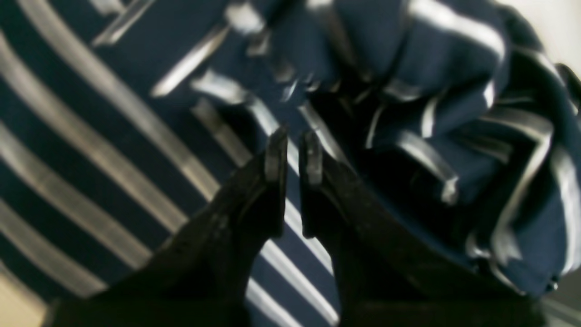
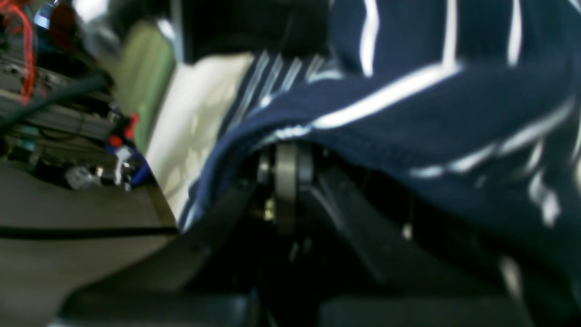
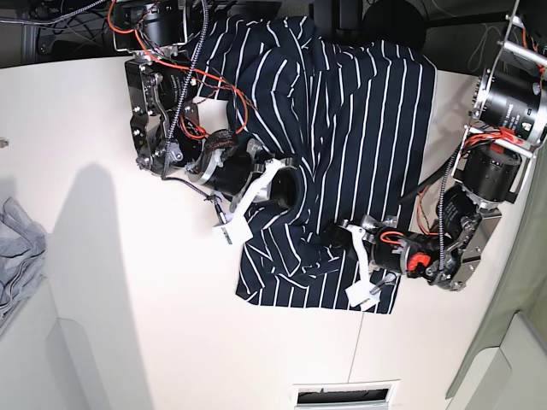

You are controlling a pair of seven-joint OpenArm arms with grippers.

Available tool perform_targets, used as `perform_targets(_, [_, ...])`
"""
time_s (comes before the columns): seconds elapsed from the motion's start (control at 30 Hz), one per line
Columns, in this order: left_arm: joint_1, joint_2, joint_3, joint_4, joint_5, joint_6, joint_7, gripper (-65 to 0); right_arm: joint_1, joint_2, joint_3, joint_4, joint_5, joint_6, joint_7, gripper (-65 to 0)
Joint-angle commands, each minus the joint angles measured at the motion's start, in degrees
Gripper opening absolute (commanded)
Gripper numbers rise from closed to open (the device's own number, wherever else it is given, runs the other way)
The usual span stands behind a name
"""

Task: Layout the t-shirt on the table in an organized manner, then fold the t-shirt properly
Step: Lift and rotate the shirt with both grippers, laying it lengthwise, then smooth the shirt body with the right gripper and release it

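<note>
Two arms work over the t-shirt (image 3: 342, 120) in the base view. It lies on the table (image 3: 102, 290), its long axis running from the far edge toward the near edge, with bare tabletop on both sides.

Left wrist view: the left gripper (image 1: 293, 156) hovers over striped cloth, jaws slightly parted, apparently pinching nothing; blur limits certainty.

Right wrist view: the right gripper (image 2: 286, 175) is pressed together on a hem of the shirt, which drapes over it.

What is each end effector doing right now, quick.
Left end effector: nearly closed, a thin gap between its tips, nothing visibly pinched, over the t-shirt.
Right end effector: shut on the t-shirt's edge.
</note>
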Motion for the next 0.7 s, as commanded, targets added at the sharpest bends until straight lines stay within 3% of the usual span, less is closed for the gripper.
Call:
perform_targets(0.0, [-1.6,-1.9,-0.3,0.9,-2.0,-0.7,0.2,-59.1,1.6,-0.8,-0.6,1.0,2.6,0.9,1.0,-65.0])
perform_targets(0.13, [-0.7,-7.6,-0.3,0.9,-7.1,-0.7,0.6,-59.1,3.6,-0.8,-3.3,1.0,3.5,0.9,1.3,-65.0])
perform_targets(0.3, [0.1,-12.4,-0.3,0.9,-12.0,-0.7,1.0,-59.1,6.4,-0.8,-9.0,1.0,0.4,0.9,1.3,-65.0])
perform_targets(0.67, [2.3,-15.7,-0.3,0.9,-15.8,-0.7,3.6,-59.1,10.2,-0.9,-27.4,1.0,-9.3,0.9,0.9,-65.0])
